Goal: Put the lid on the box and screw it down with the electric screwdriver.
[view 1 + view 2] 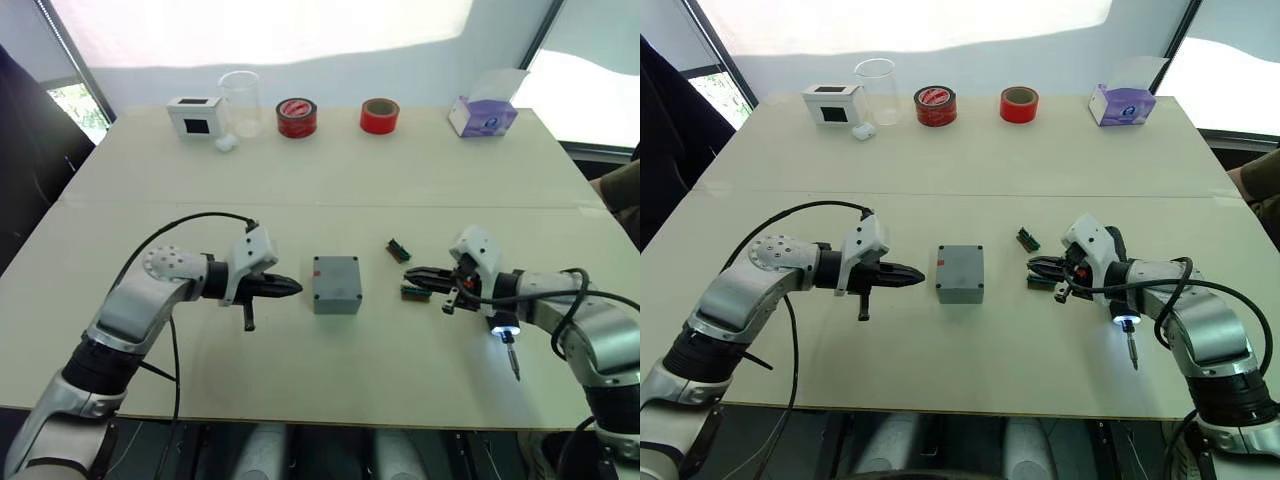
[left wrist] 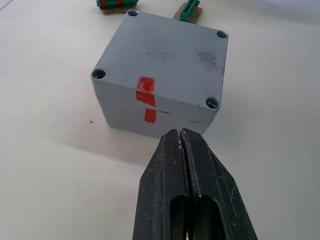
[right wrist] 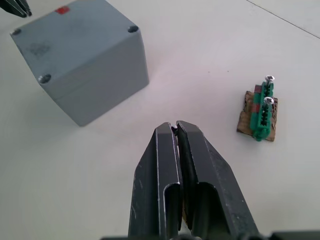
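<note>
Left tool, fingers pressed together and empty, is hovering just beside the box sitting mid-counter. Lid is resting on the box, red mark facing this tool. Right tool, also pinched together, is hanging on the opposite side; electric screwdriver is glowing under that wrist.

Both arms reach inward over the tabletop, left gripper and right gripper pointing toward each other, fingers pressed closed, the left holding nothing, the right a small screw.
</note>
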You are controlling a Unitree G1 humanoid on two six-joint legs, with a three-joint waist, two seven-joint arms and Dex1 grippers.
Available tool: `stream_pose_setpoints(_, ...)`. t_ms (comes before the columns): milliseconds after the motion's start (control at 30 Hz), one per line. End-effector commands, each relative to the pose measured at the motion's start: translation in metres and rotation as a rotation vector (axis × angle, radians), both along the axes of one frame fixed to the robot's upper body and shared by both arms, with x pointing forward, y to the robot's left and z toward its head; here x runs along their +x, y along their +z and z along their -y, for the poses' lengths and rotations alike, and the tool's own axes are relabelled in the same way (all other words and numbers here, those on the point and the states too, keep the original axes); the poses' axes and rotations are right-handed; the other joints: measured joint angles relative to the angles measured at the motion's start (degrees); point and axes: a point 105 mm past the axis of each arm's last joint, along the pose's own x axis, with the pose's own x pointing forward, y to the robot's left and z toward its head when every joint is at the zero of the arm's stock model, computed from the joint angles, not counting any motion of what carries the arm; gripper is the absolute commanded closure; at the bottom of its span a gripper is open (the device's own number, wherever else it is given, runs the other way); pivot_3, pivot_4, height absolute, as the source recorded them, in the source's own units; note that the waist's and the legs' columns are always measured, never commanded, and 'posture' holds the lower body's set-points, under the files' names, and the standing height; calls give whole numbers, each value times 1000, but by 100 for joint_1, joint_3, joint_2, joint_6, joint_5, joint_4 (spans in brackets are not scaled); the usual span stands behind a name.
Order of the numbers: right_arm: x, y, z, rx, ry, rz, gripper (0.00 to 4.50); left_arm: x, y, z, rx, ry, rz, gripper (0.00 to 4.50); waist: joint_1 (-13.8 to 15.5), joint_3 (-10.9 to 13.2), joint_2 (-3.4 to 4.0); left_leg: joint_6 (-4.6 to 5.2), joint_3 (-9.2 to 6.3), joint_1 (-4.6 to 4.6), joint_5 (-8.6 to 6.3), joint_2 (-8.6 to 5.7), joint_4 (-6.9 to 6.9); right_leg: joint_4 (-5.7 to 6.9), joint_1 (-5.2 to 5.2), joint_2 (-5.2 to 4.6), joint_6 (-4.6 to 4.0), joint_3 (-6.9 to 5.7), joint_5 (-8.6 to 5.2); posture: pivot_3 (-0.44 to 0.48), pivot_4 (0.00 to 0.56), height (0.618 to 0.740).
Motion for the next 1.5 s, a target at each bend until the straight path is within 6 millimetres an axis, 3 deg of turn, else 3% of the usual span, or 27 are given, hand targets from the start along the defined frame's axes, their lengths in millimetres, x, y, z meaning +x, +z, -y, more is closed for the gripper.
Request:
stream_pose_setpoints(33, 2, 29, -28, 69, 62, 103, 4437, 0, 23, -5, -41, 2, 52, 4500, -15, 0, 0, 0, 0, 0, 0, 1, 0, 0, -2, 1, 0, 0, 0, 0, 150, 740)
stream_pose_setpoints(233, 14, 38, -46, 116, 55, 135, 4437, 4, 34, -12, -50, 32, 82, 4500, 13, 0, 0, -3, -1, 0, 2, 1, -1, 2, -3, 1, -1, 0, 0, 0, 150, 740)
stream_pose_setpoints(467, 17, 30, -57, 103, 89, 113, 4437, 2, 45, -9, -97, 41, 85, 4500, -8, 0, 0, -2, -1, -1, 1, -3, 0, 5, -3, -1, -1, 0, 0, 0, 150, 740)
stream_pose_setpoints(1500, 21, 12, -64, 60, 98, 92, 4437, 2, 35, -6, -62, 63, 82, 4500, -18, 0, 0, -3, -1, -1, 2, -3, 0, 5, -4, 1, -1, 0, 0, 0, 150, 740)
